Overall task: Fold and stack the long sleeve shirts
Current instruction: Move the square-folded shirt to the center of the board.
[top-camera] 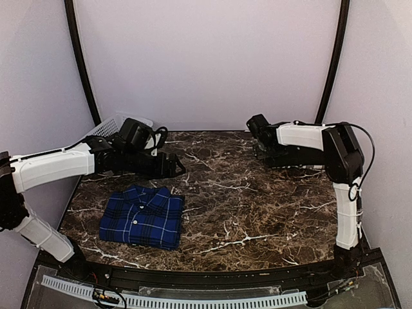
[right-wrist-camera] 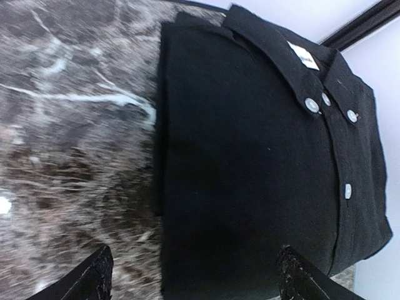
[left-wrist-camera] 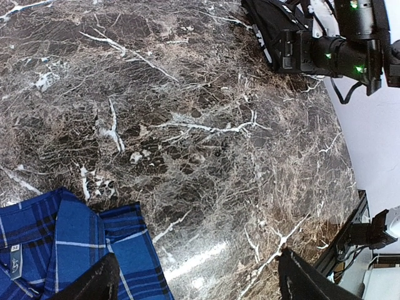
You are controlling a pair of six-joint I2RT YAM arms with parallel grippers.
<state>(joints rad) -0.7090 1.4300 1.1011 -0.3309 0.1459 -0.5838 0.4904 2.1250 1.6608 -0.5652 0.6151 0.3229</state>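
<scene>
A blue plaid long sleeve shirt (top-camera: 143,217) lies folded on the marble table at the front left; its corner (left-wrist-camera: 75,250) shows in the left wrist view. My left gripper (top-camera: 175,166) (left-wrist-camera: 200,284) hangs open and empty over bare marble just behind and to the right of it. The black long sleeve shirt (right-wrist-camera: 262,162) lies folded at the back right, collar and white buttons showing, partly hidden under my right arm in the top view (top-camera: 271,154). My right gripper (top-camera: 259,134) (right-wrist-camera: 200,278) hovers open above the black shirt, one finger over the marble, one over the cloth.
A white lattice basket (top-camera: 108,126) stands at the back left corner behind my left arm. The marble table (top-camera: 244,206) stretches between the two shirts. Black frame posts rise at both back corners, and walls close in on three sides.
</scene>
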